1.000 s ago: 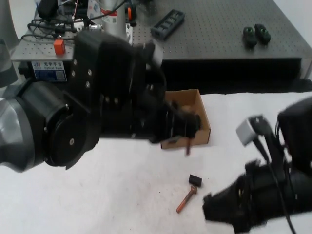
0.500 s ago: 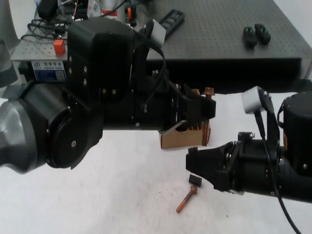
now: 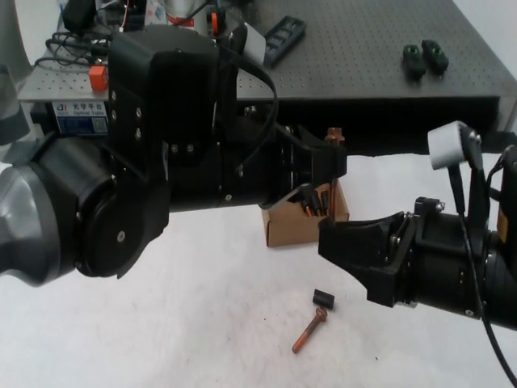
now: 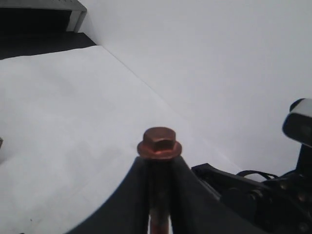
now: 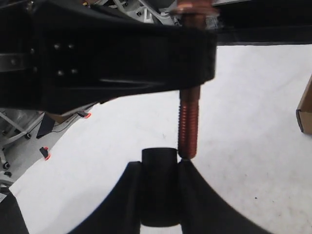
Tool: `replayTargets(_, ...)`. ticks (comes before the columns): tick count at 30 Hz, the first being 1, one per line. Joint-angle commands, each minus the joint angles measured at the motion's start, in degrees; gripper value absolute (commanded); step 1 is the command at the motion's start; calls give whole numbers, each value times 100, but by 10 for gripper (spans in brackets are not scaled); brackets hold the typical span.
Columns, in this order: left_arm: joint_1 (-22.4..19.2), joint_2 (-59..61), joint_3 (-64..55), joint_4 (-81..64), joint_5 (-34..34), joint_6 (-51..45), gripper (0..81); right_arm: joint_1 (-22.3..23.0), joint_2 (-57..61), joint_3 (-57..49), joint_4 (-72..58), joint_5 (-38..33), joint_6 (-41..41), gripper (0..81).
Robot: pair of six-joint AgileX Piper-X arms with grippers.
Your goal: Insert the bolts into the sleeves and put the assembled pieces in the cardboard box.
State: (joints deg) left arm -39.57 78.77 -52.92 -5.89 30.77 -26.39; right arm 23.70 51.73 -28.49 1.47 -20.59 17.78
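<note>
Underneath both arms lies the white surface [image 3: 161, 323], and the box [image 3: 295, 226] sits just below and behind the left jaws, with a few copper-coloured pieces inside it. Those left jaws are clamped on a bolt [image 4: 159, 144], gripping the shank right under the hex head, so it hangs upright with the thread pointing down. It is probably metal: stiff, fairly light and smooth, so it is best held high on the plain shank, as here, leaving the thread free. The right jaws are shut on a black sleeve [image 5: 159, 190], pinching its sides with the open end facing up. It looks rigid and small, and could easily twist if pushed off-centre. The bolt's tip [image 5: 187, 153] sits just beside the sleeve's rim, to one side of the bore and not yet in, so it needs a small sideways correction. A second bolt [image 3: 309, 331] and sleeve [image 3: 324, 298] lie loose below the right jaws, apart from them. The box wall is the nearest obstacle.
</note>
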Motion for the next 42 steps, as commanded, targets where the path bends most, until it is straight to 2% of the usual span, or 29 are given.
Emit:
replayTargets(1,3,-5,-26,-70,-15,-42,0,-28,-56,-38,357,24,-65,33)
replayTargets(9,3,-5,-26,-69,-11,-61,0,-28,-56,-38,489,188,-65,33)
replayTargets(27,3,-5,-26,-69,-69,-101,0,-28,-56,-38,-246,508,-65,33)
replayTargets(42,3,-5,-26,-582,200,-1061,0,-28,-56,-38,-666,734,-65,33)
